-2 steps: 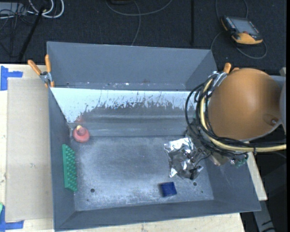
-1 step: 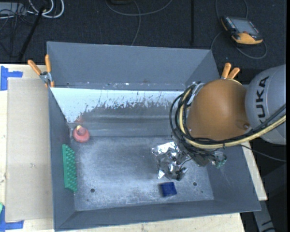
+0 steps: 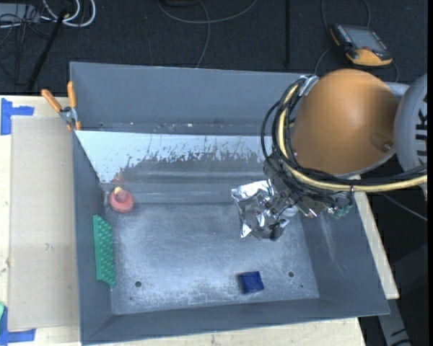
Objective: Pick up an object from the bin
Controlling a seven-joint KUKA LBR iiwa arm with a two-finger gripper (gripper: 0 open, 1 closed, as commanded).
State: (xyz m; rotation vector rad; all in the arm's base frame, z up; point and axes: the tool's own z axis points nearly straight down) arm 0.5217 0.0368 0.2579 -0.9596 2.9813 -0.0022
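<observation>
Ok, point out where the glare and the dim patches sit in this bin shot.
In the camera view, the strongest glare is a pale band along the back wall of the bin, breaking into streaks lower down; the wall above that band is dim. In the same view, the crumpled silver foil next to the gripper throws bright glints, and the orange wrist cover has only a soft sheen.

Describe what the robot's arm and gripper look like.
The wrist wears a smooth, rounded orange dome cover. Black and yellow cables loop round its rim, and the yellow one trails off to the right. Behind the dome is a pale grey arm link with dark lettering. Under the dome is the gripper, a small dark metal assembly with thin wires.
</observation>
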